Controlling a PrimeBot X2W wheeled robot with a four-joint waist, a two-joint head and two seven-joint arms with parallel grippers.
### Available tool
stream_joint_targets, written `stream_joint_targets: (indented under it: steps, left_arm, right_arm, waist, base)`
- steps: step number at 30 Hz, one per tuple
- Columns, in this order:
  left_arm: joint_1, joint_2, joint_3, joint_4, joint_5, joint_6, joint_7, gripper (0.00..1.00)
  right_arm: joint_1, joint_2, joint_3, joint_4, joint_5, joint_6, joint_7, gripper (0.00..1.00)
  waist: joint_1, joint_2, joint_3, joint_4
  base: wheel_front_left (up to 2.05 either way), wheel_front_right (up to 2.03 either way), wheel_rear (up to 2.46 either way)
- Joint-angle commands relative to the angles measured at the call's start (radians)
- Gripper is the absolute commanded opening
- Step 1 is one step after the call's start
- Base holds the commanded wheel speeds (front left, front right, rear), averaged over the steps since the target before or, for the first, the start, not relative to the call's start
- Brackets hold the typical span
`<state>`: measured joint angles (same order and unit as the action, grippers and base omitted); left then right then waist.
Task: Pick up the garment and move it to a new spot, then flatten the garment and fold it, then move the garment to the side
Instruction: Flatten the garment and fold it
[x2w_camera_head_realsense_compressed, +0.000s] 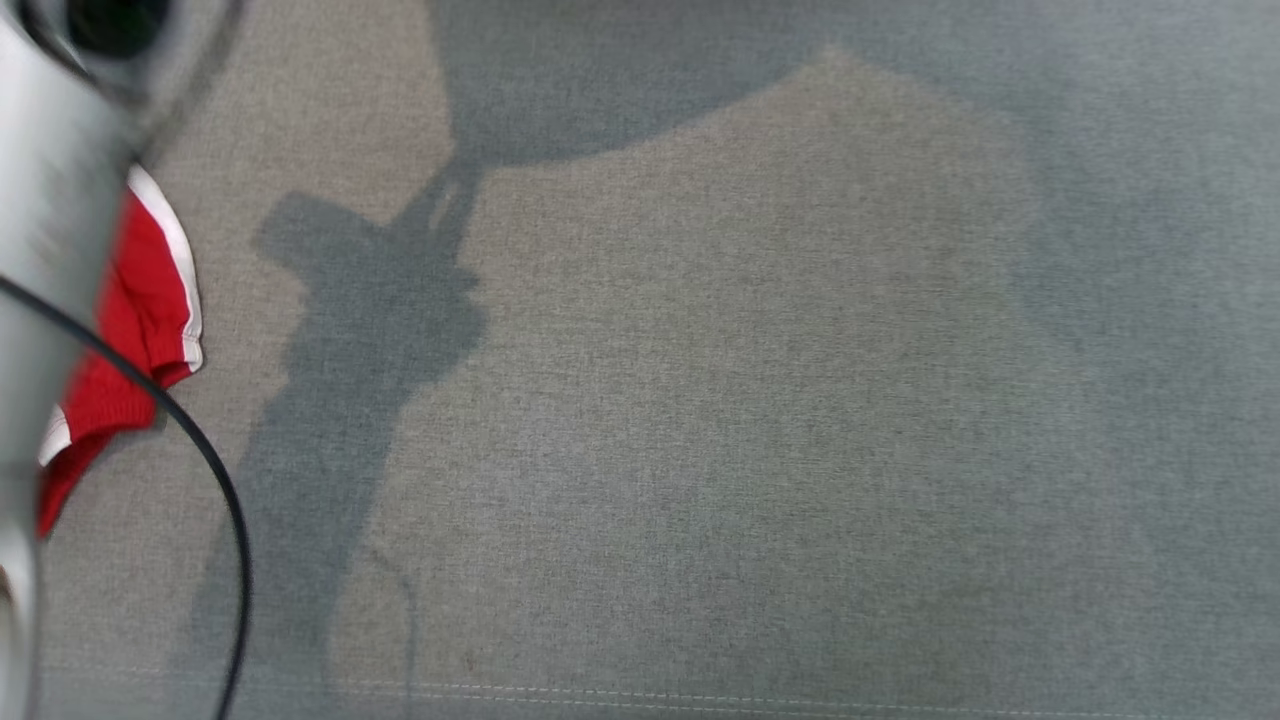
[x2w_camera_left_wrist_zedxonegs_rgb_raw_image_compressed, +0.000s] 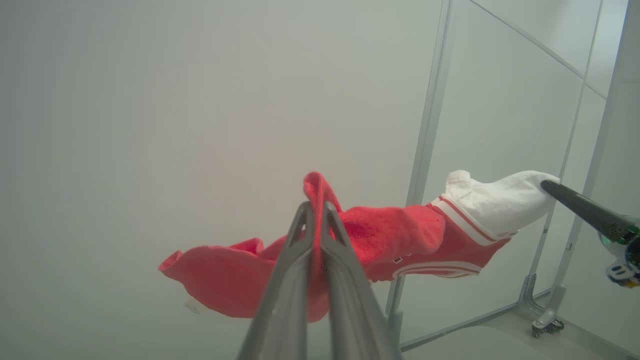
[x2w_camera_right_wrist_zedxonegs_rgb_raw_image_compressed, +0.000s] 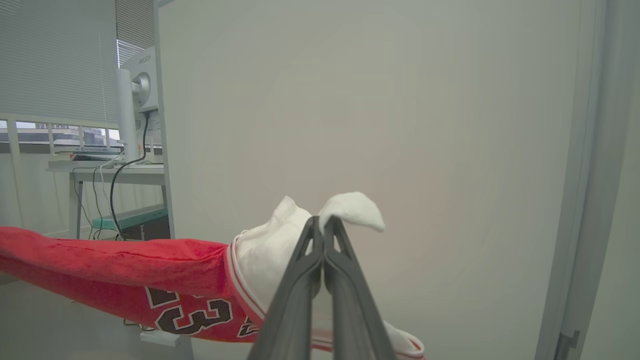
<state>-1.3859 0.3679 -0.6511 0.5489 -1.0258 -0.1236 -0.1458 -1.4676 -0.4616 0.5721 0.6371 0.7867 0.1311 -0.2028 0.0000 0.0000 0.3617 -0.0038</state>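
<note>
Left gripper (x2w_camera_left_wrist_zedxonegs_rgb_raw_image_compressed: 316, 206): fingers drawn together, clamped on a red fold of the garment (x2w_camera_left_wrist_zedxonegs_rgb_raw_image_compressed: 400, 232). Right gripper (x2w_camera_right_wrist_zedxonegs_rgb_raw_image_compressed: 323, 221): fingers pressed together, clamped on the garment's white end. Garment: red, white-trimmed, printed with dark numerals; held in the air and stretched between the two grippers, before a pale wall (x2w_camera_left_wrist_zedxonegs_rgb_raw_image_compressed: 150, 100). In the head view, a red, white-edged part is seen at the left edge, partly hidden by a blurred pale forearm (x2w_camera_head_realsense_compressed: 50, 250) and a black cable (x2w_camera_head_realsense_compressed: 205, 450), over a grey fabric surface (x2w_camera_head_realsense_compressed: 750, 400). Monitor (x2w_camera_right_wrist_zedxonegs_rgb_raw_image_compressed: 142, 80) on a desk (x2w_camera_right_wrist_zedxonegs_rgb_raw_image_compressed: 125, 172): noted behind.
</note>
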Motion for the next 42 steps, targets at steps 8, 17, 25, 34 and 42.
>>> stream_joint_targets:
  steps: [8,17,25,34,42]
  left_arm:
    - [0.616,-0.035,0.122,-0.069,0.117,0.070,-0.115,0.00]
    - [0.939,-0.145,0.347,-0.192,0.363,0.056,-0.116,0.00]
    - [1.108,-0.160,0.405,-0.235,0.473,0.066,-0.116,0.00]
    - [1.239,-0.172,0.448,-0.256,0.463,0.102,-0.116,0.00]
    - [1.287,-0.167,0.459,-0.259,0.430,0.105,-0.095,0.00]
  right_arm:
    - [0.654,-0.077,0.062,-0.198,0.262,0.000,-0.054,0.00]
    - [1.022,-0.019,-0.143,-0.337,0.233,0.000,-0.059,0.00]
    - [1.282,0.061,-0.279,-0.433,0.106,0.000,-0.059,0.00]
    - [1.469,0.173,-0.310,-0.467,0.012,0.000,-0.056,0.00]
    - [1.524,0.215,-0.301,-0.451,-0.011,0.000,-0.049,0.00]
  waist:
    - [0.0000,0.0000,0.045,0.027]
    - [0.0000,0.0000,-0.004,0.021]
    - [0.0000,0.0000,-0.057,-0.014]
    - [0.0000,0.0000,-0.108,-0.045]
    - [0.0000,0.0000,-0.125,-0.044]
  base:
    - [0.00,0.00,0.00]
    - [0.00,0.00,0.00]
    - [0.00,0.00,0.00]
    - [0.00,0.00,0.00]
    - [0.00,0.00,0.00]
